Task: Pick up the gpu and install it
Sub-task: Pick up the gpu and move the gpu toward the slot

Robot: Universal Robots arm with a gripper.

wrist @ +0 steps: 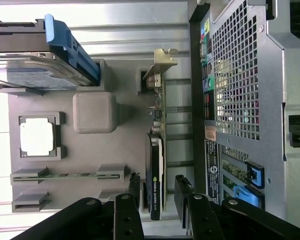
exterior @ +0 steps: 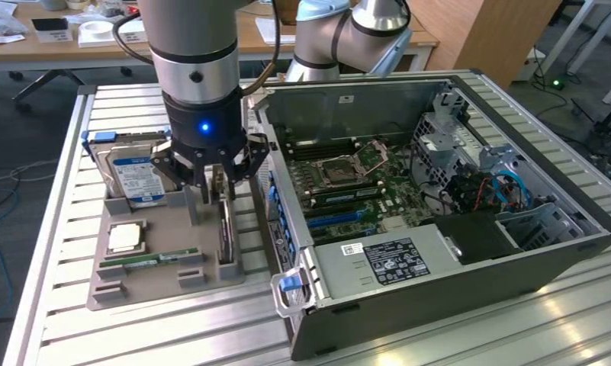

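The arm (exterior: 193, 61) comes straight down from above, its wrist vertical and the pincer (exterior: 216, 191) pointing at the grey tray (exterior: 152, 286) that lies on the slatted metal table (exterior: 132, 335), just beside the open computer case (exterior: 407, 259). The pincer hangs over the tray's edge nearest the case, above the gpu (wrist: 155, 170). Its black fingers (wrist: 182, 192) are spread, and in the wrist view they stand one on either side of the card with a gap showing, so nothing is pinched. The gpu stands on its long edge in a slot of the tray, thin and upright. Its long axis runs along the tray, parallel to the side of the case. The silvery end bracket (wrist: 160, 62) points toward the end of the tray where the hard drive (exterior: 134, 181) stands, the far end in the exterior view. The dark, labelled part of the card lies between the fingers.
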